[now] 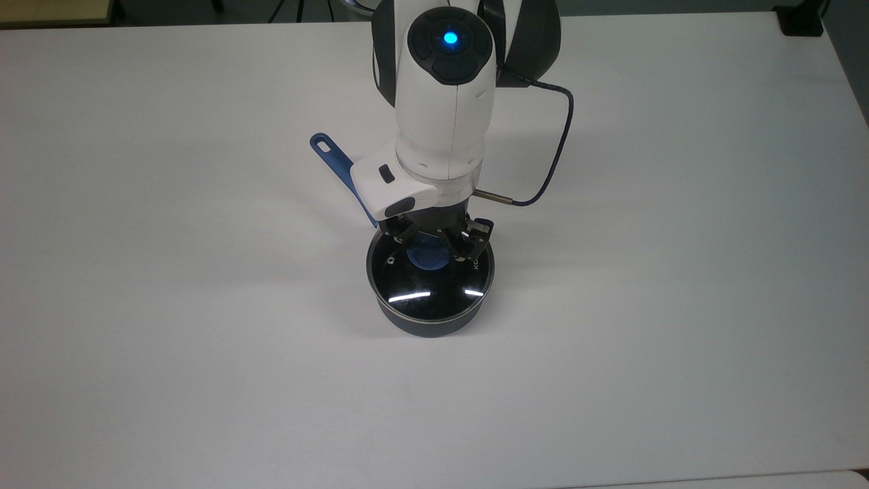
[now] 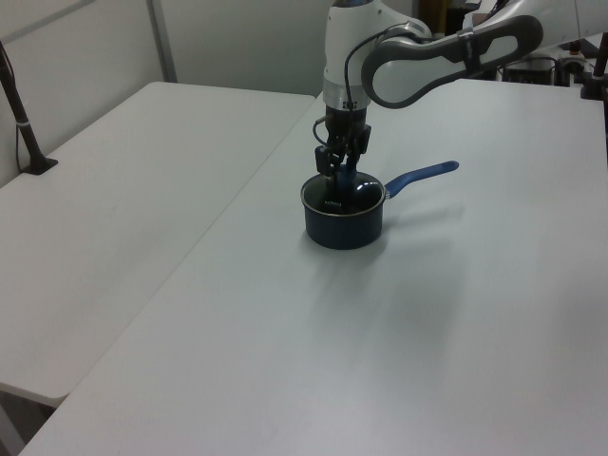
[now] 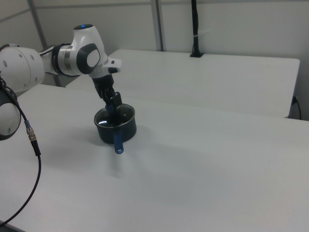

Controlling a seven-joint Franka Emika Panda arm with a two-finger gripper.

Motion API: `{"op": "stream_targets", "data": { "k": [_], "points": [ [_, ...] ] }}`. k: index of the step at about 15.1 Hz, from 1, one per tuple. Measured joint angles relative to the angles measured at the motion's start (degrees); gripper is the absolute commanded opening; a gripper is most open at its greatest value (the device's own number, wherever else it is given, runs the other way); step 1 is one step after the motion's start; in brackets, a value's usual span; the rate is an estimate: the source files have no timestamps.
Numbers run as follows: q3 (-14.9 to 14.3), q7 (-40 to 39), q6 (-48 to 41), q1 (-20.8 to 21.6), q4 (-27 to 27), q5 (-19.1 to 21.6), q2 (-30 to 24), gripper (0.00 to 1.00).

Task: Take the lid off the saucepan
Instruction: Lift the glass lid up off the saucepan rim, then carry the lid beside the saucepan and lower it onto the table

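The dark saucepan [image 1: 429, 319] stands mid-table, its long blue handle [image 1: 334, 159] pointing toward the top view's upper left. The glass lid [image 1: 430, 288] rests flat on it, blue knob [image 1: 428, 260] at the centre. My gripper [image 1: 433, 244] reaches straight down over the lid, one finger on each side of the knob, closed in against it. In the left view the gripper [image 2: 338, 177] sits right on top of the saucepan [image 2: 343, 224]. From the right view, the gripper [image 3: 111, 107] meets the lid [image 3: 115, 118], and the handle [image 3: 118, 142] points at the camera.
White tabletop [image 1: 652, 305] lies open all around the pan. A dark cable [image 1: 558, 129] loops off the wrist on the top view's right. A second table [image 2: 114, 190] adjoins on the left view's left, with a black clamped post [image 2: 21, 114] on it.
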Motion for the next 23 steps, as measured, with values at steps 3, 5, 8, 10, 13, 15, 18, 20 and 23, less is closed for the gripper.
{"op": "stream_targets", "data": {
  "k": [3, 5, 8, 10, 13, 15, 18, 20, 23],
  "points": [
    [-0.69, -0.08, 0.0, -0.01, 0.35, 0.01, -0.45, 0.34],
    [-1.47, -0.48, -0.24, -0.13, 1.0, 0.22, -1.5, 0.34],
    [-2.21, -2.41, -4.0, -1.2, 1.6, 1.33, -5.63, 0.35],
    [-2.34, -4.38, -5.96, -1.83, 1.57, 1.83, -8.14, 0.35],
    [-2.3, -5.63, -6.7, -1.46, -0.07, 2.02, -10.98, 0.35],
    [-2.15, -5.92, -6.71, -0.25, -3.03, 2.08, -12.9, 0.35],
    [-1.94, -5.97, -6.71, 4.69, -9.44, 2.11, -16.36, 0.35],
    [-1.83, -5.95, -6.71, 7.29, -12.58, 2.11, -17.81, 0.35],
    [-1.49, -4.94, -4.55, 10.68, -17.41, 2.1, -18.66, 0.35]
  ]
}}
